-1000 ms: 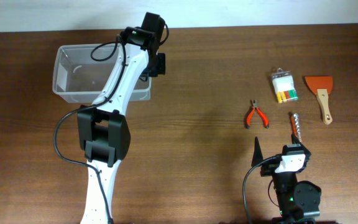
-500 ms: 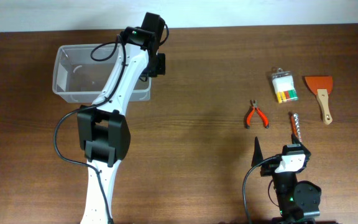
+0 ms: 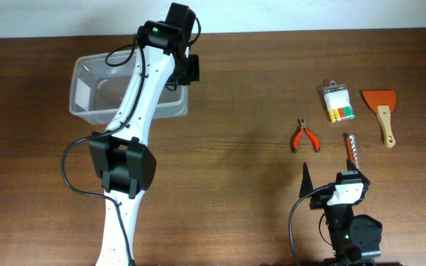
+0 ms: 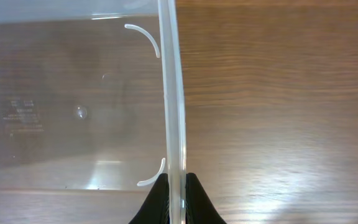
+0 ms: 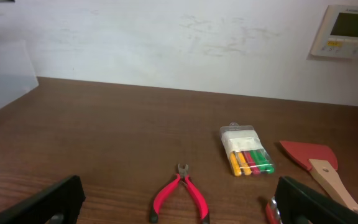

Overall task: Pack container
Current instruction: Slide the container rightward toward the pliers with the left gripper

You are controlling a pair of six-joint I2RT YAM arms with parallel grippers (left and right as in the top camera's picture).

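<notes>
Clear plastic is slippery to pinch, and the left gripper [image 4: 176,180] is pressed together on the thin rim of the container [image 4: 171,93], one finger inside the wall and one outside. The step appears to be bringing the tub toward the tools. It sits at the far left of the worktop [image 3: 242,185], well apart from the pliers [image 3: 304,136], the marker pack [image 3: 339,103], the scraper [image 3: 381,111] and the drill bit [image 3: 352,148] on the right.

To do this well, the pull should stay low and level, because a hold on one short wall can tip or swivel the tub. A slow, straight drag would keep the rim from slipping out.

The right gripper [image 3: 328,181] is spread wide with nothing in it, at the near edge just beside the drill bit.

The container is see-through and rectangular with rounded corners and a raised rim. Nothing shows inside it. The wood grain reads through its base, along with faint moulded marks. The base does not lie flat.
</notes>
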